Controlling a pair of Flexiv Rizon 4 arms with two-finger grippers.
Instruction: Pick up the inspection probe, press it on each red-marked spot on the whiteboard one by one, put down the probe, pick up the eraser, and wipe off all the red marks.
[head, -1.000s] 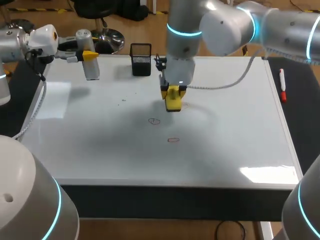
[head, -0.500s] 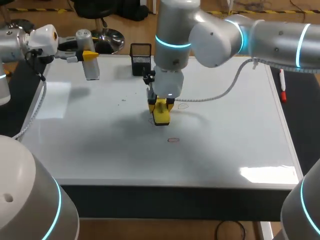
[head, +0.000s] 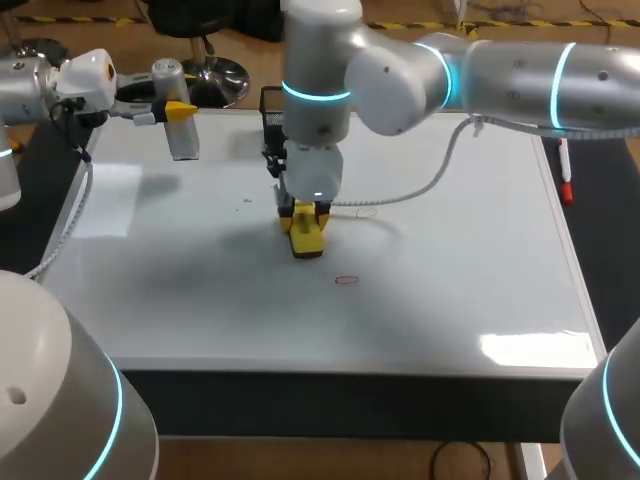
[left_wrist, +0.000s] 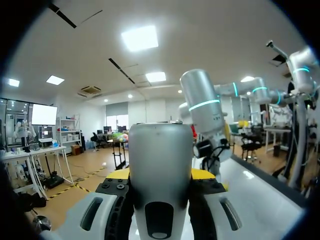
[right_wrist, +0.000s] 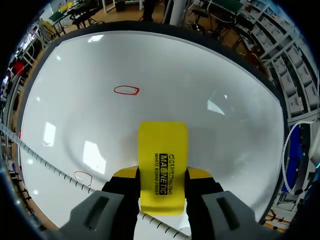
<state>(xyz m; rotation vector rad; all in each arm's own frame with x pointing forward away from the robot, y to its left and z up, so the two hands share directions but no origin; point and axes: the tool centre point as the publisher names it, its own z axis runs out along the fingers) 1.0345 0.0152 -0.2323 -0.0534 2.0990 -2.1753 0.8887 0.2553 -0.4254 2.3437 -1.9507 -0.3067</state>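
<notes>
- The right gripper is set over the middle of the board. Its fingers are pressed on two sides of the yellow eraser.
- In the right wrist view the eraser is seen between the yellow tips, pointing away toward the board.
- The eraser's lower face and the board under it are hidden. Contact with the board cannot be confirmed.
- The near mark, a red oval, lies just beside the eraser toward the front edge and is uncovered.
- The faint mark lies on the eraser's right, beside the cable. Its outline is hard to make out.
- The left gripper is closed around the grey probe, which is held upright over the board's far left part.
- In the left wrist view the probe fills the space between the fingers and covers most of the yellow tips.
- The probe's lower end does not touch the board.
- The black cup at the far edge is partly covered by the right arm.
- A red marker lies on the dark strip just past the board's right edge.
- The eraser is well apart from all four board edges, and the two grippers are well apart from each other.
- The left arm is cut off at the head view's left edge.
</notes>
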